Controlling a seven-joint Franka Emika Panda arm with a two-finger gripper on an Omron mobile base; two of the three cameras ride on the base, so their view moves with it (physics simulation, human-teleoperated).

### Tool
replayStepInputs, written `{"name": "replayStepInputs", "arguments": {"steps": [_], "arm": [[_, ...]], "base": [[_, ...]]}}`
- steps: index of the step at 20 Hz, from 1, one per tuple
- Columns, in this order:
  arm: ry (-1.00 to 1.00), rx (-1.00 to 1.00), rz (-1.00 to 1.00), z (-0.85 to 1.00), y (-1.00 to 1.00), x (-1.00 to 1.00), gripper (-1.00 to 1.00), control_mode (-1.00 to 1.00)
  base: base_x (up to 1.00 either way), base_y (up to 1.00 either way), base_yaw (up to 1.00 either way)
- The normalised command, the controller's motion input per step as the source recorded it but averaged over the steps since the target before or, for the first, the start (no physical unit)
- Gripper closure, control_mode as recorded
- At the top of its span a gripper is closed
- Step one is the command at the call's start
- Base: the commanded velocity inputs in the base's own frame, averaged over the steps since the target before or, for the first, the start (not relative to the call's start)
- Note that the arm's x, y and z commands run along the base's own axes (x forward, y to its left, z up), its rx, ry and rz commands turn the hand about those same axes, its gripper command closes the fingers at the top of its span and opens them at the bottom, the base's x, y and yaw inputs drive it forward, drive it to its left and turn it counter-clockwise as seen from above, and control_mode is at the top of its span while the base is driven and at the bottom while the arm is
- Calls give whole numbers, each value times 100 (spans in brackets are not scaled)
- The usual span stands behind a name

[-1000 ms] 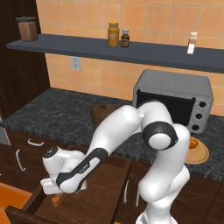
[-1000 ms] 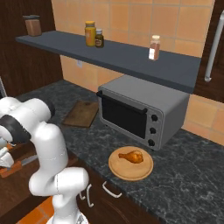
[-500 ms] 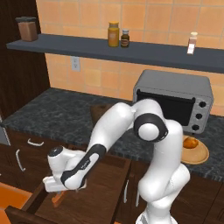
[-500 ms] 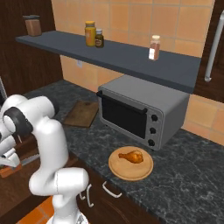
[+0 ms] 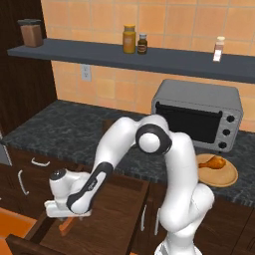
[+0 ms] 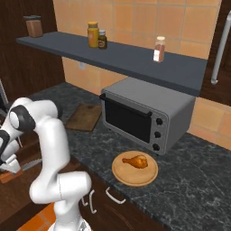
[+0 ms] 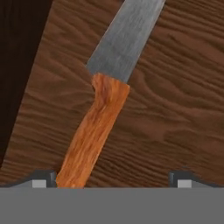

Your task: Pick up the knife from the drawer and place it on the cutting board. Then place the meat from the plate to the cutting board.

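The knife point(image 7: 94, 131) lies flat on the bottom of the open drawer point(image 7: 175, 109), its orange handle toward me and its grey blade pointing away. My gripper point(image 7: 113, 179) hangs open just above it, and the handle's end sits close to one of the fingertips point(image 7: 41, 179). From the left base view the gripper point(image 5: 67, 214) is low inside the drawer point(image 5: 107, 219) over the knife point(image 5: 64, 226). The knife point(image 6: 28, 167) also shows beside the gripper point(image 6: 9, 164). The cutting board point(image 6: 84, 116) lies on the counter left of the oven. The meat point(image 6: 135, 160) rests on the plate point(image 6: 146, 173).
A grey toaster oven point(image 6: 144, 113) stands on the dark stone counter point(image 5: 60, 127) between board and plate. A shelf point(image 5: 149, 60) with jars runs above. Closed drawer fronts with white handles point(image 5: 40, 162) sit left of the open drawer. The orange floor point(image 5: 15, 224) lies below.
My hand has sunk a little lower into the drawer, closer over the knife, and the arm's elbow has swung left. The jaws have stayed open. Nothing else has moved.
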Motion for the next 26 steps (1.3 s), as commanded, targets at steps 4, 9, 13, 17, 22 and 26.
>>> {"name": "replayStepInputs", "arguments": {"steps": [4,9,13,17,22,26], "arm": [[0,-4,0,-41,10,21,-100,-100],[0,-1,0,-28,3,22,-100,-100],[6,0,0,-32,-5,-12,-100,-100],[27,0,0,-32,-30,-60,-100,-100],[31,0,0,-3,-22,-40,-100,-100],[8,-7,0,-42,24,11,100,-100]], "base": [[0,0,0],[0,0,0],[0,0,0],[0,0,0],[0,0,0],[0,0,0]]}}
